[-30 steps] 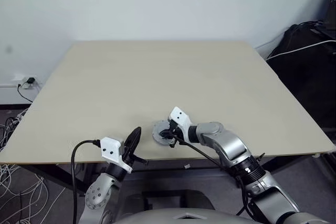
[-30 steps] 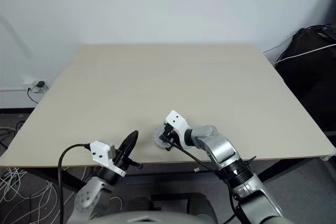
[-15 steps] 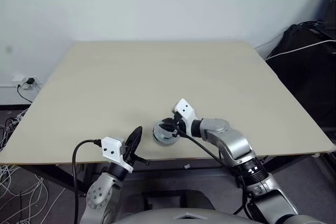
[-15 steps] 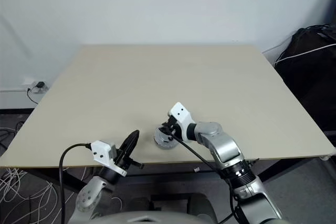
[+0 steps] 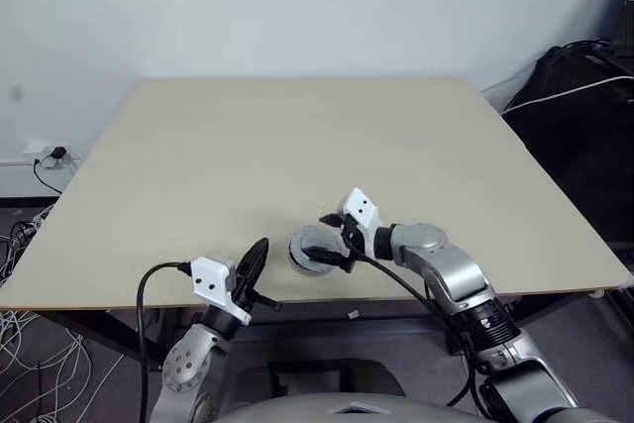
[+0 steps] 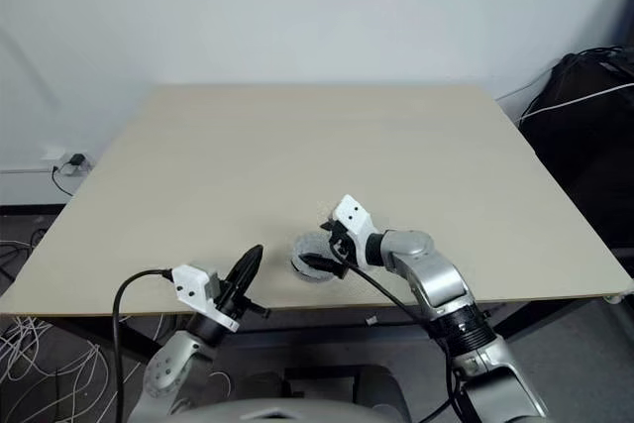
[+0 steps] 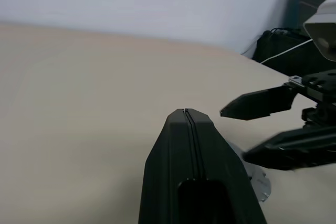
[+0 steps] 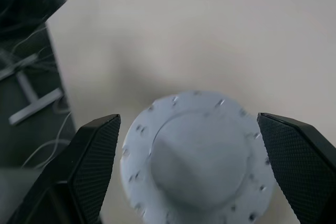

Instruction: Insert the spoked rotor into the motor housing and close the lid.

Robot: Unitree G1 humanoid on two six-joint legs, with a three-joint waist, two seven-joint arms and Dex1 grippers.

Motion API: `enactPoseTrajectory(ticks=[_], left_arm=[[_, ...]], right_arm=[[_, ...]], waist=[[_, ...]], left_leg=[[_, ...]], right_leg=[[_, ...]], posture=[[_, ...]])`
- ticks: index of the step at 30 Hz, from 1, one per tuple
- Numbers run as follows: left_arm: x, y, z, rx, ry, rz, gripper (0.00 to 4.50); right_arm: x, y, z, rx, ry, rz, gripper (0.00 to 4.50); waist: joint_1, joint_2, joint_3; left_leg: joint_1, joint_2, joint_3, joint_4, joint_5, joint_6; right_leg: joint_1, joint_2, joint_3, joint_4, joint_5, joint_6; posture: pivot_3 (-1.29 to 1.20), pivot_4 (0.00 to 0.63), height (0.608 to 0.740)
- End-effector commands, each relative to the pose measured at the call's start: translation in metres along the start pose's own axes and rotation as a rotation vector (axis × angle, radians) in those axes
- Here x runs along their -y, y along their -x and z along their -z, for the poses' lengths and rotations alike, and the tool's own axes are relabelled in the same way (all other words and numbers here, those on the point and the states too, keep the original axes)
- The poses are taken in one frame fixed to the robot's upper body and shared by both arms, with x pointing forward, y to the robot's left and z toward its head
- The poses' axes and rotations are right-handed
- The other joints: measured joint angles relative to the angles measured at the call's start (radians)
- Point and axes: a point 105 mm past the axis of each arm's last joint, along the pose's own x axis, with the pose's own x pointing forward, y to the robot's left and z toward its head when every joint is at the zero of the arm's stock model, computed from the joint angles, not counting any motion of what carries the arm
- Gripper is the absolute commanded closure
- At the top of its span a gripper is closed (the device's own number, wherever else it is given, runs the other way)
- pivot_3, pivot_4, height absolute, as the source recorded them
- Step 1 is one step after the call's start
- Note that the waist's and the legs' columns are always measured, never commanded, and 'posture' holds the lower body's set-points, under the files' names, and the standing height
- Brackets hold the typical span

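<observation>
My left hand (image 5: 260, 252) sat clenched at the tabletop's (image 5: 297, 156) near edge. I counted one grey motor housing (image 8: 198, 157), lid on, near that edge, partly hidden behind my right hand (image 5: 327, 241), whose fingers were spread on both sides of it without touching. I couldn't see the rotor.
</observation>
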Motion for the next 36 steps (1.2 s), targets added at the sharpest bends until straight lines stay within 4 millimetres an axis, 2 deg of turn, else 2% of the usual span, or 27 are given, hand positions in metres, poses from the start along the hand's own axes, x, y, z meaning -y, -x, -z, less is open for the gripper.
enactPoseTrajectory(ticks=[1, 16, 35, 36], left_arm=[[0.0, -0.001, -0.01, 0.051, -0.011, -0.005, 4.5], [-0.003, 0.005, -0.013, 0.059, -0.017, -0.043, 4.5], [-0.007, 0.008, -0.012, 0.062, -0.02, -0.058, 4.5], [-0.007, 0.009, -0.012, 0.062, -0.019, -0.059, 4.5]], right_arm=[[0.001, -0.001, -0.011, 0.021, 0.061, -0.045, 0.01], [0.009, -0.013, -0.007, -0.006, 0.086, -0.081, 0.01], [0.016, -0.015, 0.003, -0.042, 0.073, -0.072, 0.01], [0.016, -0.015, 0.003, -0.04, 0.072, -0.07, 0.19]], waist=[[0.0, 0.0, 0.0], [0.001, 0.0, 0.0], [0.0, 0.0, 0.0], [0.0, 0.0, 0.0]], left_leg=[[0.0, 0.0, 0.0, 0.0, 0.0, 0.0], [0.0, 0.001, 0.0, 0.0, 0.0, 0.0], [0.0, 0.0, 0.0, 0.0, 0.0, 0.0], [0.0, 0.0, 0.0, 0.0, 0.0, 0.0]], right_leg=[[0.0, 0.0, 0.0, 0.0, 0.0, 0.0], [0.0, 0.0, 0.0, 0.0, 0.0, 0.0], [0.0, 0.0, 0.0, 0.0, 0.0, 0.0], [0.0, 0.0, 0.0, 0.0, 0.0, 0.0]], posture=[[0.0, 0.0, 0.74], [0.0, 0.0, 0.74], [0.0, 0.0, 0.74], [0.0, 0.0, 0.74]])
